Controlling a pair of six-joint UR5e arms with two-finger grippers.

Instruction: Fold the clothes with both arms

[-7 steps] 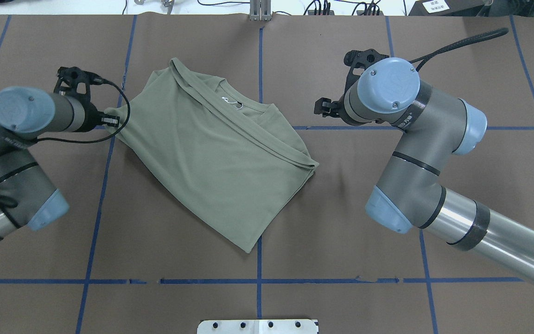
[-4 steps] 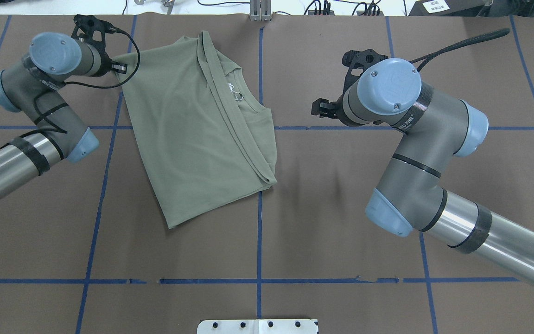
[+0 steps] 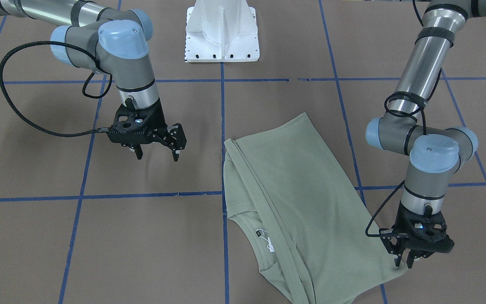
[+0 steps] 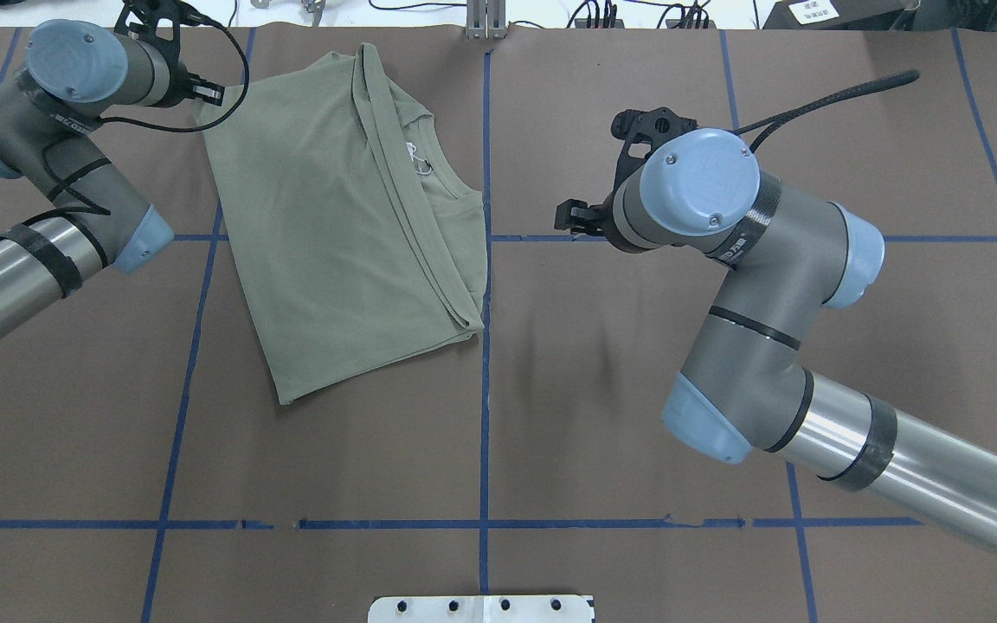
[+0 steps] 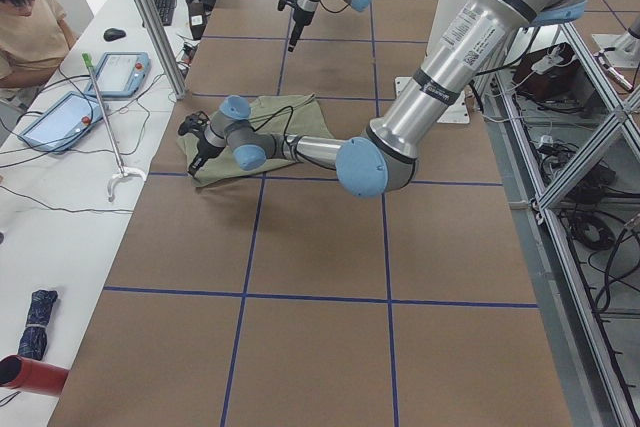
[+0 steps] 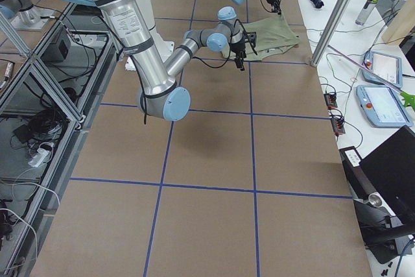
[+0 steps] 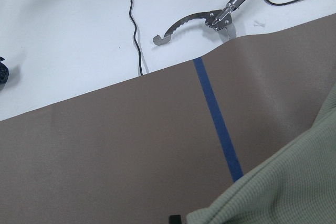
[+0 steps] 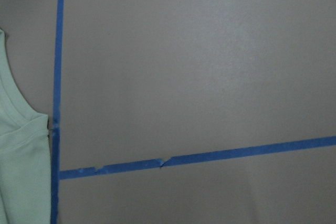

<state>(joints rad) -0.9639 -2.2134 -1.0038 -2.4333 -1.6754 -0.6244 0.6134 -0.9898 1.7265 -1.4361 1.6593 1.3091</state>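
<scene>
The clothes are one sage-green shirt lying folded and flat left of the table's middle, its collar and white tag facing up; it also shows as the shirt. My left gripper is at the shirt's far-left corner. Seen from the front, the left gripper has its fingers slightly apart, opening at that corner. The left wrist view shows the knit cloth beside a black fingertip. My right gripper hangs open above bare table, right of the shirt, holding nothing. The shirt's edge shows at the left of the right wrist view.
Blue tape lines grid the brown table. The white pedestal base stands at the robot's side. Beyond the far edge, a white bench carries cables and a metal grabber tool. A person sits there with tablets.
My left gripper has dragged the shirt's corner toward the far-left edge, swinging the whole shirt round and leftward. The right arm has shifted slightly left, still open.
</scene>
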